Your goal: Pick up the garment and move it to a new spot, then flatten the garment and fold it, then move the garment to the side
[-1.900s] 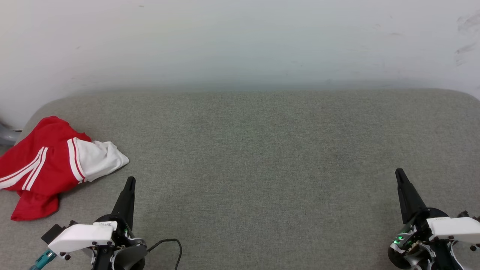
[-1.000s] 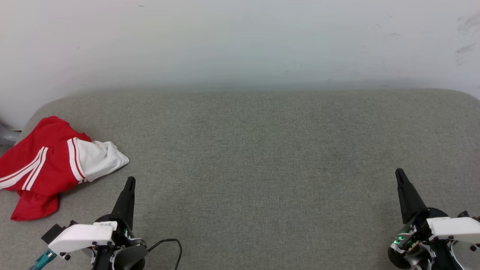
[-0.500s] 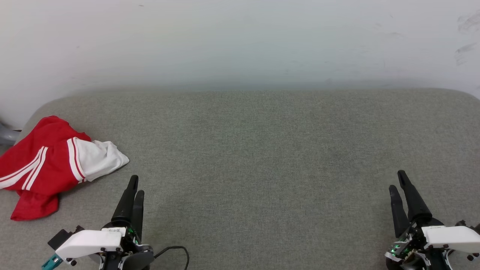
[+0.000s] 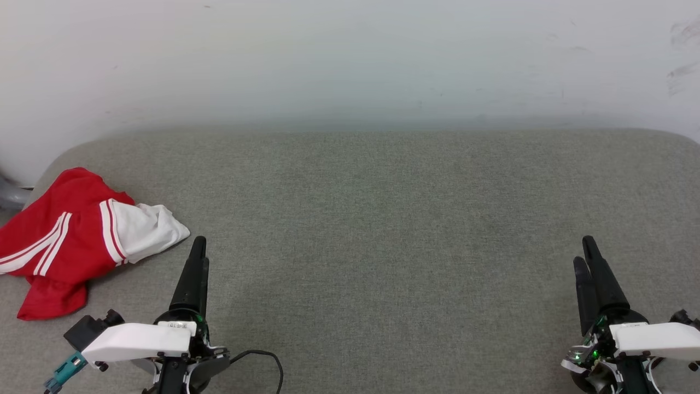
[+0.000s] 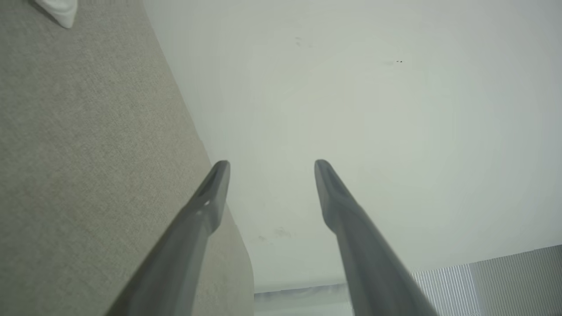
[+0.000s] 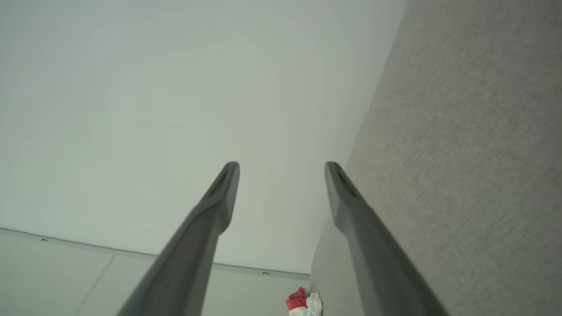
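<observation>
The garment (image 4: pixel 71 235) lies crumpled at the left edge of the grey padded surface, red with a white sleeve and red-white striped trim. Its lettering is hidden. My left gripper (image 4: pixel 199 249) hovers just right of the white sleeve, apart from it, fingers pointing up the view. In the left wrist view the left gripper (image 5: pixel 270 164) stands open and empty, with a white bit of the garment (image 5: pixel 59 8) at the top left. My right gripper (image 4: pixel 585 249) is at the lower right, far from the garment. In the right wrist view the right gripper (image 6: pixel 281 166) is open and empty, the garment (image 6: pixel 303 302) small and distant.
The grey padded surface (image 4: pixel 383 230) spreads wide between the two grippers. A pale wall (image 4: pixel 350 60) rises behind it. A black cable (image 4: pixel 262 361) loops beside the left wrist. A grey object (image 4: pixel 8 197) shows at the far left edge.
Both grippers went from shut to open. Both have moved slightly forward up the view. The garment has not moved.
</observation>
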